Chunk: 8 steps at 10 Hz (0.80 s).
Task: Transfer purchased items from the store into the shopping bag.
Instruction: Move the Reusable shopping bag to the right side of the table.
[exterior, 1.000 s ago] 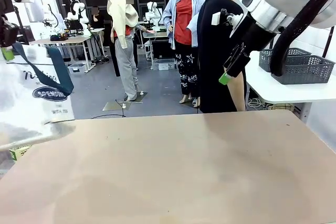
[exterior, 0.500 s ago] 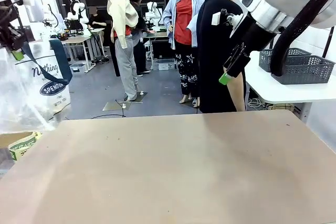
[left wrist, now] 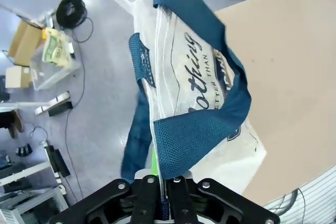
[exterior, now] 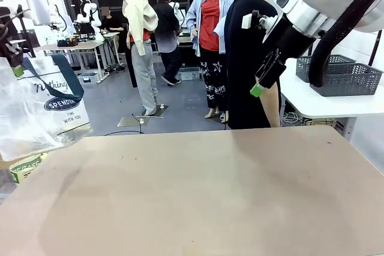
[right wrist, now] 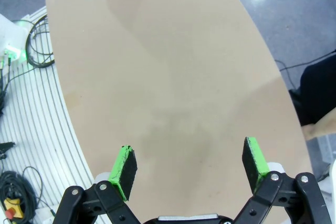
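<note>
The shopping bag [exterior: 45,109], clear plastic with navy handles and a round navy logo, hangs beyond the table's left edge. My left gripper [exterior: 14,63] holds it up from above. In the left wrist view the left gripper [left wrist: 164,188] is shut on a navy strap handle [left wrist: 194,140], and the bag [left wrist: 202,85] dangles beside the table's corner. No items show inside the bag. My right gripper [exterior: 261,82] hangs high at the right, open over the bare table top [right wrist: 173,77], with nothing between its green pads [right wrist: 125,165]. I cannot tell whether either basket on the side table is the store.
Two dark grey lattice baskets [exterior: 351,79] stand on a white side table [exterior: 324,103] at the far right, partly behind my right arm. A person in black [exterior: 249,46] stands at the far edge. A cardboard box with a green label [exterior: 24,167] sits low at the left.
The bag has swung from the far left edge of the picture a little to the right and now hangs steadier, logo facing me. The right arm has not moved.
</note>
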Each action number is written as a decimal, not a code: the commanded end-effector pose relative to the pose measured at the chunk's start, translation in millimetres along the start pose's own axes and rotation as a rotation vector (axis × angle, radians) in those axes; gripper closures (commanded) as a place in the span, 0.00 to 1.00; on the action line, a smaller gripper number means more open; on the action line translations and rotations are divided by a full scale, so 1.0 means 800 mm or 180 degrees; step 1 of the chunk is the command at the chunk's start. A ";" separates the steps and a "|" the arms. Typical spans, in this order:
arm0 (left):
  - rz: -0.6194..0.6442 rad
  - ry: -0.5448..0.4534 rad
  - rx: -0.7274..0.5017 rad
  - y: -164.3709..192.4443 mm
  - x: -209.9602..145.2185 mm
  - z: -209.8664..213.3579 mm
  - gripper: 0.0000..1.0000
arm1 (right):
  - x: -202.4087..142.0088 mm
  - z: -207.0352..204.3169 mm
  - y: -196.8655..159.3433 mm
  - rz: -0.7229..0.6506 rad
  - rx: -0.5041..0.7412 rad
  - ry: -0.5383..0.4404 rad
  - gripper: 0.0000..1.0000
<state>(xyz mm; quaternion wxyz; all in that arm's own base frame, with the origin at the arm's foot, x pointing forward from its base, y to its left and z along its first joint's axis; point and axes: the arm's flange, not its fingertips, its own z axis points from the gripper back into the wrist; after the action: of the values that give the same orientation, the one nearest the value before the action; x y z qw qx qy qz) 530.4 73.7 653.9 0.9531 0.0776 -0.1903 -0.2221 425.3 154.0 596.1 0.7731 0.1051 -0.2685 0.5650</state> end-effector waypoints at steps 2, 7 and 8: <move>0.0036 -0.0159 0.0082 0.024 -0.010 -0.031 1.00 | -0.001 0.001 0.001 -0.0010 -0.0002 0.0069 0.00; 0.0102 0.0054 -0.0132 0.011 -0.014 -0.088 1.00 | -0.001 0.001 0.001 -0.0010 -0.0002 0.0069 0.00; 0.0117 0.0102 -0.0184 0.005 -0.021 -0.095 1.00 | -0.001 0.001 0.001 -0.0010 -0.0002 0.0069 0.00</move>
<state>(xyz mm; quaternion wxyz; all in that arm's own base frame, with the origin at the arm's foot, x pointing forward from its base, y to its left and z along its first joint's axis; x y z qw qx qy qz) 554.1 88.4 573.3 0.9623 0.0602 -0.1636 -0.2086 425.3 154.0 596.0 0.7731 0.1051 -0.2684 0.5650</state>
